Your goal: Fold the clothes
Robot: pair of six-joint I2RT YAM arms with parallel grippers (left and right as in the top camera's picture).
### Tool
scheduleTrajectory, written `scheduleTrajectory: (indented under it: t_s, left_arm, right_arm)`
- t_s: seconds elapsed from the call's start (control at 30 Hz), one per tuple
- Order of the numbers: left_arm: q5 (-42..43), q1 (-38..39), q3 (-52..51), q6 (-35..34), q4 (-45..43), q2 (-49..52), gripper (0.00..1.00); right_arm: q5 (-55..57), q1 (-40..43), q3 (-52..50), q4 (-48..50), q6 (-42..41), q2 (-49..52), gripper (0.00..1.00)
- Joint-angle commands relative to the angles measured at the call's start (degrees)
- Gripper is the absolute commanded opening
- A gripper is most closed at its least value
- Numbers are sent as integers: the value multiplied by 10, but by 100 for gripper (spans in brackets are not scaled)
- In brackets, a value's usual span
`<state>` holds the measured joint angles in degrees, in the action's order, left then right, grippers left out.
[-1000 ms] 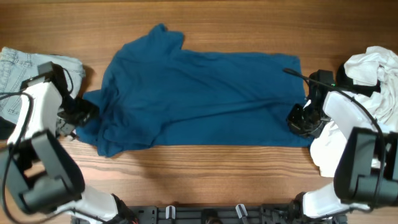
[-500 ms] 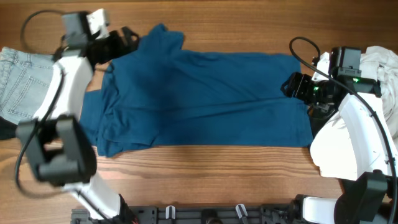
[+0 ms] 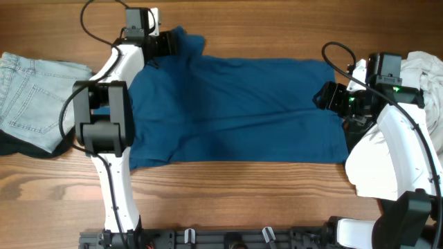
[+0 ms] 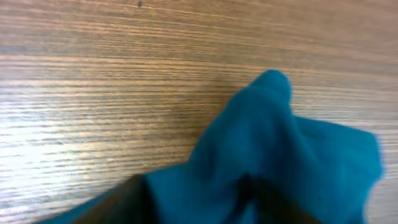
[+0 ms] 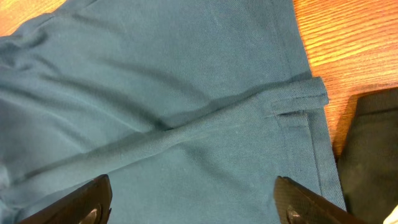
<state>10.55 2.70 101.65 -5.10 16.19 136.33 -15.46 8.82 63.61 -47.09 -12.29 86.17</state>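
**Inspector:** Position of the blue shirt (image 3: 228, 111) relative to each tool?

**Assessor:** The shirt lies spread across the middle of the table (image 3: 228, 207), its long side running left to right. The left tool (image 3: 168, 45) sits at the far-left corner of the shirt. The right tool (image 3: 324, 95) is over the shirt's right edge, just inside the hem.

**Inspector:** State of the left tool?

**Assessor:** Still open, closing on the shirt. In the left wrist view a bunch of blue cloth rises in a rounded peak beyond the two dark fingers (image 4: 134, 199), which are still apart. The fingers are blurred, so exact contact cannot be confirmed.

**Inspector:** And the right tool?

**Assessor:** Released. Its fingertips (image 5: 93, 199) stand wide apart with flat cloth under the gap and nothing between them. They are held above the cloth, not touching it.

**Inspector:** Material and shape?

**Assessor:** The shirt is a soft matte knit in deep teal-blue. A long diagonal crease runs to a short stitched side vent at the hem. Its left part is rumpled and its right part is flatter. The table is wood-grained with a slight sheen.

**Inspector:** Other items?

**Assessor:** Pale denim jeans (image 3: 31, 90) lie at the left edge, clear of the shirt. A crumpled white garment (image 3: 422, 69) lies at the right edge, beside the right arm.
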Motion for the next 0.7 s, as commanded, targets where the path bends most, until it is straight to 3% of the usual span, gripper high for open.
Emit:
scheduleTrajectory:
  t_s: [0.0,0.03,0.07,0.17,0.23,0.33,0.47,0.67]
  left_arm:
    - [-38,1,12,4,1,15,17]
    - [-38,1,12,3,3,15,6]
    - [-38,1,12,3,7,14,4]
    - [-38,-1,12,2,43,0,4]
    - [-38,-2,12,-4,71,-14,4]
    - [-35,-2,12,-18,113,-43,4]
    - [-31,-2,12,-31,146,-54,4]
    - [-30,-2,12,-31,188,-54,4]
  right_arm:
    - [-11,1,1,8,0,2,74]
    - [-11,1,1,12,-2,2,70]
    - [-11,1,1,15,-1,4,68]
    - [-9,1,1,12,10,21,67]
    - [-5,1,10,12,24,49,72]
    - [29,1,79,22,33,113,75]
    - [51,0,153,155,30,214,74]
    - [52,-14,153,297,-5,343,72]
